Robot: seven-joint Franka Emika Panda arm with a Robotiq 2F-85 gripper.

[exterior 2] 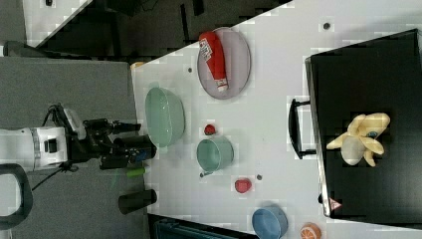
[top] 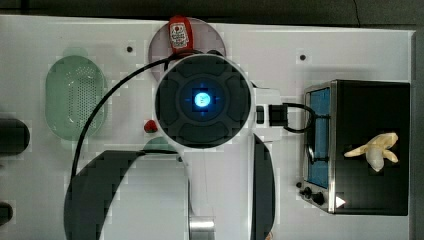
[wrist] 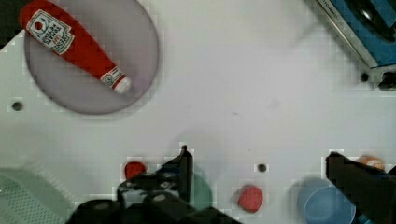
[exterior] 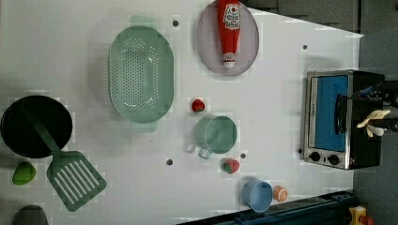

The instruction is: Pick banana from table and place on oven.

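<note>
in the wrist view the hand (wrist: 257, 186) is hanging spread wide with nothing between its fingers (wrist: 184, 170), holding nothing and touching nothing, high above the white tabletop (wrist: 243, 93). below it a red strawberry (wrist: 251, 198) and a blue cup (wrist: 327, 207) are sitting. farther off, in the right view, the banana (exterior 2: 361, 139) is lying on the oven (exterior 2: 368, 89), on its matte black top, pale yellow with a cream-white tip and its peel strips splaying outward.

The arm (top: 202, 100) hides the green cup (top: 159, 144) in the top view.
</note>
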